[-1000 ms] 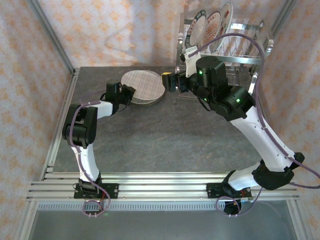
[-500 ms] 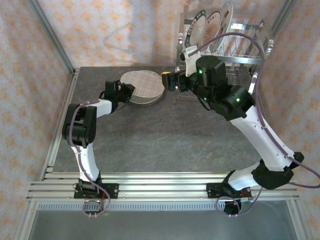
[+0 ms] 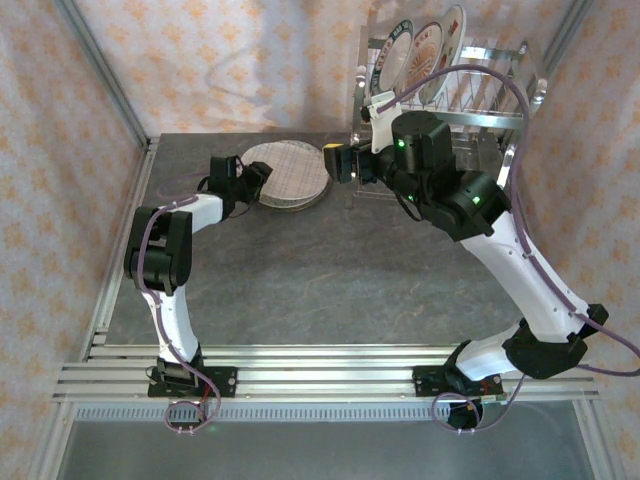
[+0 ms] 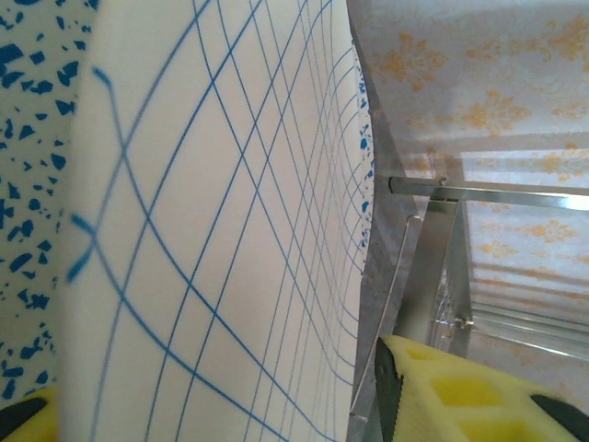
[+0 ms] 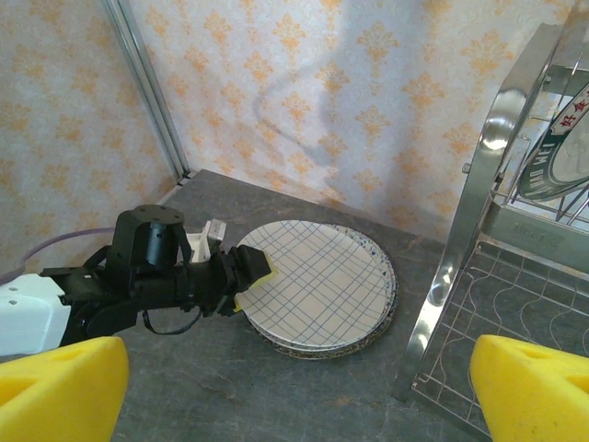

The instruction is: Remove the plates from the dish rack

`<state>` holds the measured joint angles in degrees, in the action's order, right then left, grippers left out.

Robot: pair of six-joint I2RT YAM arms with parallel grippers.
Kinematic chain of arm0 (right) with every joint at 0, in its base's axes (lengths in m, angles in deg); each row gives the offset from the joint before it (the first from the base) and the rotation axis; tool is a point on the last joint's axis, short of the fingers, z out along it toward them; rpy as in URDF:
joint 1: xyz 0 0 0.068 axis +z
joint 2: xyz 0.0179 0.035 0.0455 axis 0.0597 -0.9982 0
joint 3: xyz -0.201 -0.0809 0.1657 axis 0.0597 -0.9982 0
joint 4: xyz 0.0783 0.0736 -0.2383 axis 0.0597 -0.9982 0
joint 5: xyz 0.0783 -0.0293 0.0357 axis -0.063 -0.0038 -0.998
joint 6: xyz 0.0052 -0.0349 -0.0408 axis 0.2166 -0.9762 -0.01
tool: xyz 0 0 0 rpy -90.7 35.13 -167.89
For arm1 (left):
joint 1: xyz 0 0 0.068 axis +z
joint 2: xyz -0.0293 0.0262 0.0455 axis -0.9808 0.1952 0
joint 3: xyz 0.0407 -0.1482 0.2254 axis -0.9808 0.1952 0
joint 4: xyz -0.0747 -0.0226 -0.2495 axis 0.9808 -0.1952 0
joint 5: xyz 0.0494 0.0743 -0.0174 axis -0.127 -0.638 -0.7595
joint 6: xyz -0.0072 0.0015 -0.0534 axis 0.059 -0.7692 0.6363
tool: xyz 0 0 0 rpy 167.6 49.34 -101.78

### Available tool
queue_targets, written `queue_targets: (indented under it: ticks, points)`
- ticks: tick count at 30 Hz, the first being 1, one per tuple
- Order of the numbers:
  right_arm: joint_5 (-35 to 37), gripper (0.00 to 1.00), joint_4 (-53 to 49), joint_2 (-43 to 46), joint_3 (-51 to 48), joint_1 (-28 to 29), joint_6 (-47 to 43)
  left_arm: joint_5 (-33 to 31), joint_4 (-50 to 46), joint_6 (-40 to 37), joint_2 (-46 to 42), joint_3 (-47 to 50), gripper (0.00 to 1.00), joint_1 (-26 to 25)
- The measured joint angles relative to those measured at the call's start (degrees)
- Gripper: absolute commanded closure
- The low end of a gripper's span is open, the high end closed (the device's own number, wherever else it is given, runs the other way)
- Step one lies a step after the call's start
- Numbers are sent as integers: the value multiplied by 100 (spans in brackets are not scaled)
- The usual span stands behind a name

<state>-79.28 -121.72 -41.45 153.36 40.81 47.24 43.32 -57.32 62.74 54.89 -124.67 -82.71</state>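
The dish rack (image 3: pixel 455 95) is the biggest thing on my screen: shiny chrome wire on thick tubular legs, with a slotted upper tier and a wavy wire shelf beneath. Three plates (image 3: pixel 425 48) stand on edge in the upper slots at the rack's left end. The nearest one has a dark rim with lettering, which I can read more clearly from the right wrist camera (image 5: pixel 561 138).

On the dark table (image 3: pixel 320 280), just left of the rack's left leg, a stack of plates (image 3: pixel 290 175) lies flat. On top is a white plate with blue plaid lines (image 5: pixel 317 276), and under it I see the blue-speckled rim of another plate (image 4: pixel 23 184).

The right gripper (image 3: pixel 337 162) hovers between the rack and the stack with its yellow pads spread wide and nothing between them.

The left gripper (image 5: pixel 248 276) sits at the stack's edge, on the side away from the rack. Its jaws are parted and straddle the plaid plate's rim. From its own camera I see a sliver of gap between the plate and one yellow pad (image 4: pixel 479 396). I cannot tell whether the other pad touches.
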Motion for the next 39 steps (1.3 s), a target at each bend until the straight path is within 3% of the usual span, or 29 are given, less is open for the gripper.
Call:
queue_targets:
  ticks: [7, 39]
  points:
    - [2, 5, 0, 0, 0, 0, 42, -4, -654, -195, 9, -382, 42, 0]
    - [15, 5, -9, 0, 0, 0, 129, -203, -3145, -706, 599, -1596, 35, 0]
